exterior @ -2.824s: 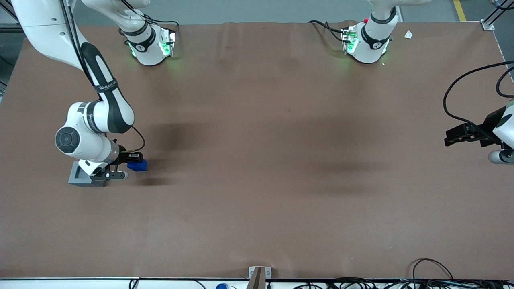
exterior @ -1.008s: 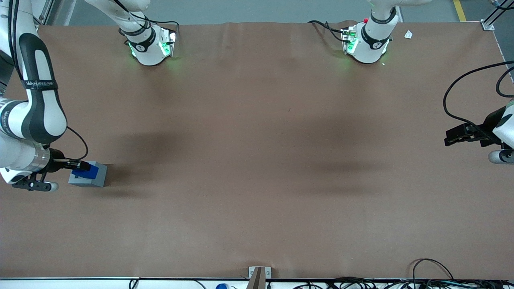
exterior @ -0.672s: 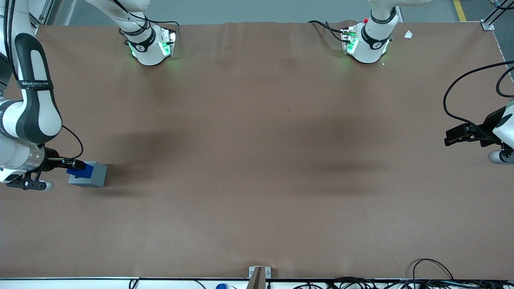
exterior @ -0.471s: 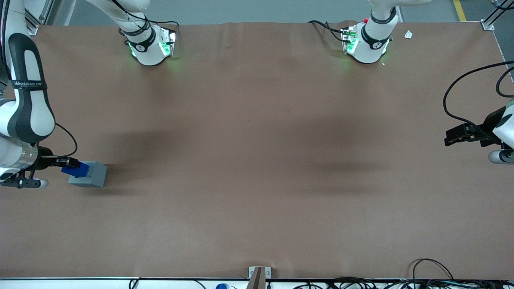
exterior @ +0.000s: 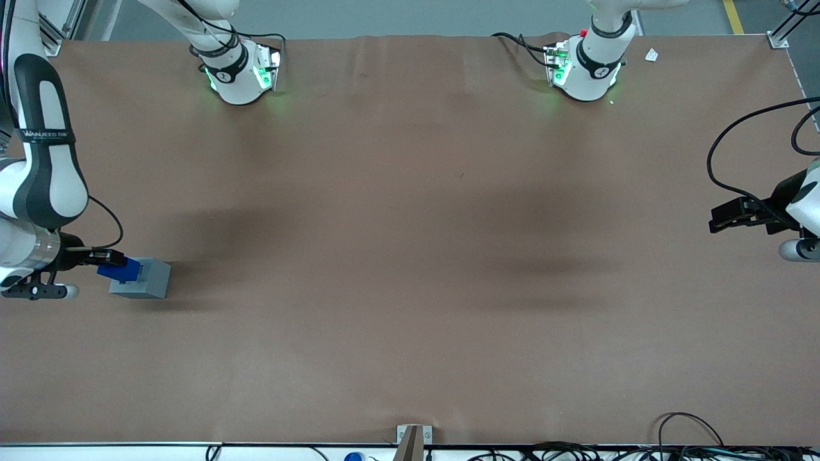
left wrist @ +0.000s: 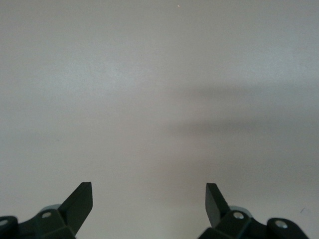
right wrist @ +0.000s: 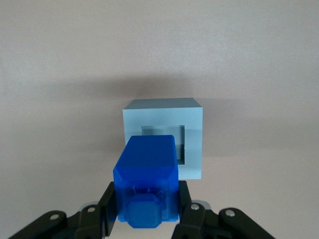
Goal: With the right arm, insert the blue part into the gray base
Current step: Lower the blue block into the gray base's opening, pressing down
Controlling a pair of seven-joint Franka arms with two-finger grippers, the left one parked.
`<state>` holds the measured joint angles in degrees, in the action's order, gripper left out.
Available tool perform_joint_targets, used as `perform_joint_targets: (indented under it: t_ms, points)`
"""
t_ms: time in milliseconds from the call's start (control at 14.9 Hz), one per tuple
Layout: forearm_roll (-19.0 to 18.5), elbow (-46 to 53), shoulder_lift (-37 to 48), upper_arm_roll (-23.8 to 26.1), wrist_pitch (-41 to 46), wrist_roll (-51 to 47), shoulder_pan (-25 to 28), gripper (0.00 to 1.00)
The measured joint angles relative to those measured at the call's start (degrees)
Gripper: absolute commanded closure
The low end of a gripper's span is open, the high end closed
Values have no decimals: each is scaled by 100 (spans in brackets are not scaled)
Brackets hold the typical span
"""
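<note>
Blue part (right wrist: 146, 174): pinched by the gripper (right wrist: 144, 211), at lower centre of the wrist frame. Gray base (right wrist: 163, 137): its recess is seen just above, offset slightly

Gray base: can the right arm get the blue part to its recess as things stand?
Probably yes. The gripper holds the blue part just above the gray base, off toward one edge; the recess is open, with nothing in it.
</note>
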<state>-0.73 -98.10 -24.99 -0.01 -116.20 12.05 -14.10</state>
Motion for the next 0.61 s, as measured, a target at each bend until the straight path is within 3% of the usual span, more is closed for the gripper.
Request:
perform_joint_targets:
  t_ms: [605]
  points:
    - [-39,0,-115,-8,-3,0,-9,98]
